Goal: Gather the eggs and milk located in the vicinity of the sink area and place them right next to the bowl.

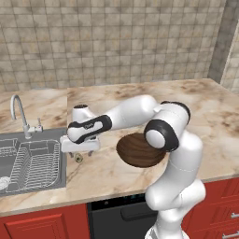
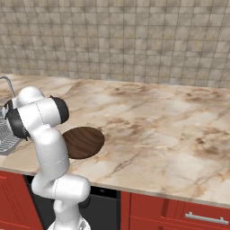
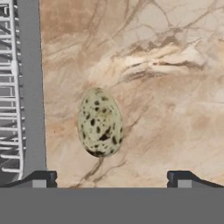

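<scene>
Left base view: the hand (image 1: 79, 150) is hovering over the speckled egg (image 1: 78, 158), which is lying on the counter (image 1: 196, 107) just beside the sink (image 1: 32, 163); the wooden bowl (image 1: 138, 150) is sitting near it.

Right base view: the bowl (image 2: 84, 141) is resting beside the arm.

Hand view: the fingers (image 3: 43, 178) are standing released, wide apart, with the egg (image 3: 99, 122) lying untouched between them, beside the sink rim (image 3: 29, 87).

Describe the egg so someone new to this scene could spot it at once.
Start at the sink on the counter's left. Just right of its rim, under the gripper, lies the egg on bare marble. It is small, pale olive with dark speckles, far smaller than the brown bowl.
</scene>
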Available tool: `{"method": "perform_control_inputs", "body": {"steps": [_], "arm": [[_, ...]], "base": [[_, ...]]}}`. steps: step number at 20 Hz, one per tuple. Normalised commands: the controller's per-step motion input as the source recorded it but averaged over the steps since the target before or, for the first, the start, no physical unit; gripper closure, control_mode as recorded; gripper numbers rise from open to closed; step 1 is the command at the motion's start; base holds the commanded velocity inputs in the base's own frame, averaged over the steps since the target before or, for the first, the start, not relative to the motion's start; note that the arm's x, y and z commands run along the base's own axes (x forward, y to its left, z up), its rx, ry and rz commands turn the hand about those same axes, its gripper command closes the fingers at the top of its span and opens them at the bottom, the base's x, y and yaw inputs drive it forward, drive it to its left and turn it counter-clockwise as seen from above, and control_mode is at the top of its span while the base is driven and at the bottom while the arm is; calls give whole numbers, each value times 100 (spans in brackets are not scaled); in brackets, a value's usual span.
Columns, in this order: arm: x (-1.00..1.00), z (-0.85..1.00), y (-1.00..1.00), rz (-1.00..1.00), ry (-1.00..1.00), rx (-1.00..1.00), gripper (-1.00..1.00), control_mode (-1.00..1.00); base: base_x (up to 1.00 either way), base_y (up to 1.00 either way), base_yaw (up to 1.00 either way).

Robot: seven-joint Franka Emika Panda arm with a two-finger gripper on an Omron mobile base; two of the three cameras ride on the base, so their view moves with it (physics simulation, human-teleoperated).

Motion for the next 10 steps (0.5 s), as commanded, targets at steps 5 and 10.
{"method": "perform_control_inputs", "body": {"steps": [5, 10], "arm": [[8, -23, 0, -3, 0, 0, -100, -100], [15, -19, 0, -3, 0, 0, -100, -100]], "base": [[0, 0, 0], [0, 0, 0]]}}
